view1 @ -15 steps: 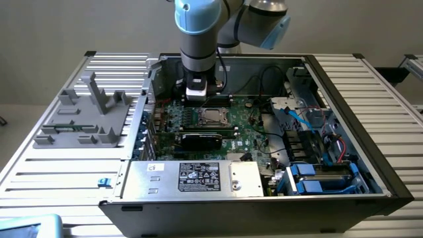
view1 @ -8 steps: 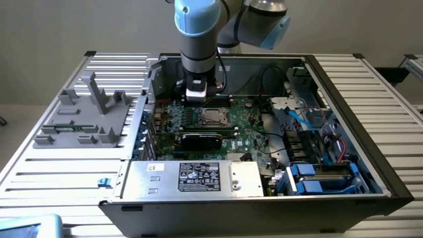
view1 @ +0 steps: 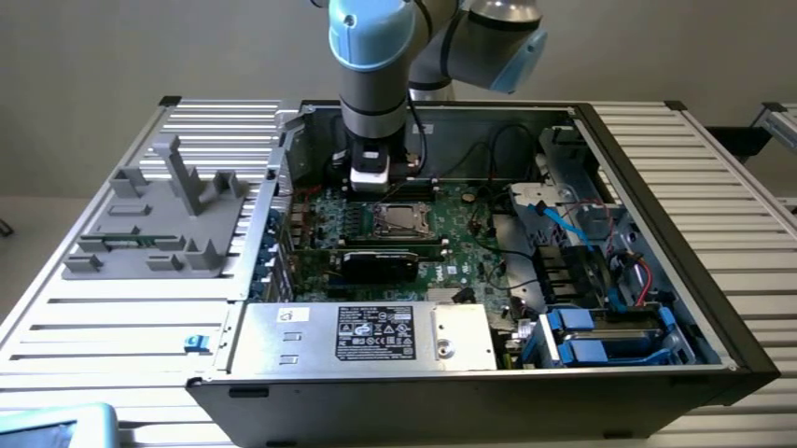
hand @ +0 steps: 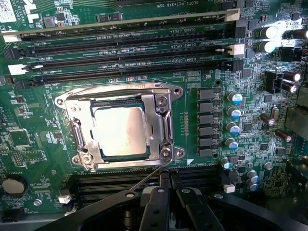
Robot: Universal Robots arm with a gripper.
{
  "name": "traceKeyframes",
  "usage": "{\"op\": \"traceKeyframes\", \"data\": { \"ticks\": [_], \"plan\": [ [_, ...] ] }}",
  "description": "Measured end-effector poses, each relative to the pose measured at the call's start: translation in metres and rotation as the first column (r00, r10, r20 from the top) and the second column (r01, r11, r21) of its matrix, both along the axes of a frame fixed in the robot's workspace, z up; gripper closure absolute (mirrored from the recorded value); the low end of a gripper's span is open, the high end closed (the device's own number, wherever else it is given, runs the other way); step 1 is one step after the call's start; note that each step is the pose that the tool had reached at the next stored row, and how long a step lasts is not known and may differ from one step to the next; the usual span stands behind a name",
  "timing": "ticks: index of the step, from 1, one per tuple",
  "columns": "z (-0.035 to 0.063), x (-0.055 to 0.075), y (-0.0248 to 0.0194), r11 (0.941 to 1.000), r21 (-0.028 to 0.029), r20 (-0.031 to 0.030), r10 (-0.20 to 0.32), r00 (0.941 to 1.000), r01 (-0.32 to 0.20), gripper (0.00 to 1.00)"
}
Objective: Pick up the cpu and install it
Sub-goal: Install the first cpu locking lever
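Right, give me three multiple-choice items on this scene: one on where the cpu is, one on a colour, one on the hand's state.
1. Where is the cpu?
A. on the grey fixture
B. in the socket
C. in the hand

2. What colour is the motherboard?
A. red
B. green
C. white

3. How is the hand?
A. wide open
B. shut on the cpu
C. shut, not on the cpu

Answers:
1 B, the cpu lies under the socket's metal frame.
2 B, the board is green all around the socket.
3 C, the fingertips meet beside the socket, apart from the cpu.
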State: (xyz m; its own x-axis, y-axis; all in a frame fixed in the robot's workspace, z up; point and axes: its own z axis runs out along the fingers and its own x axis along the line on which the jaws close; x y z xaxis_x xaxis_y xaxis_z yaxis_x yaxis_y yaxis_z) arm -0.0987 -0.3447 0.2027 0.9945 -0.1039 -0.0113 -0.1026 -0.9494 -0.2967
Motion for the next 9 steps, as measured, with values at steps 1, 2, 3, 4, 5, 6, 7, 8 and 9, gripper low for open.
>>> {"op": "traceKeyframes", "data": {
  "ticks": [1, 2, 3, 4, 5, 6, 7, 8, 9],
  "plan": [
    [-0.0001, 0.0, 0.0, 1.0, 0.0001, -0.0001, -0.001, 1.0, 0.001, 0.88],
    [-0.0001, 0.0, 0.0, 1.0, 0.0001, -0.0001, -0.001, 1.0, 0.001, 0.88],
    [-0.0002, 0.0, 0.0, 1.0, 0.0002, 0.0, -0.002, 1.0, 0.002, 0.88],
    [-0.0004, 0.0, 0.0, 1.0, 0.0002, 0.0, -0.003, 1.0, 0.003, 0.88],
    [-0.0008, 0.0, 0.0001, 1.0, 0.0004, 0.0001, -0.004, 1.0, 0.004, 0.88],
    [-0.001, 0.0, 0.0, 1.0, 0.0003, 0.0001, -0.005, 1.0, 0.005, 0.88],
    [-0.0012, 0.0001, 0.0, 1.0, 0.0003, 0.0, -0.006, 1.0, 0.006, 0.88],
    [-0.0014, 0.0003, 0.0001, 1.0, 0.0002, 0.0, -0.007, 1.0, 0.007, 0.88],
    [-0.0017, 0.0006, 0.0001, 1.0, 0.0002, 0.0, -0.009, 1.0, 0.009, 0.88]
  ]
}}
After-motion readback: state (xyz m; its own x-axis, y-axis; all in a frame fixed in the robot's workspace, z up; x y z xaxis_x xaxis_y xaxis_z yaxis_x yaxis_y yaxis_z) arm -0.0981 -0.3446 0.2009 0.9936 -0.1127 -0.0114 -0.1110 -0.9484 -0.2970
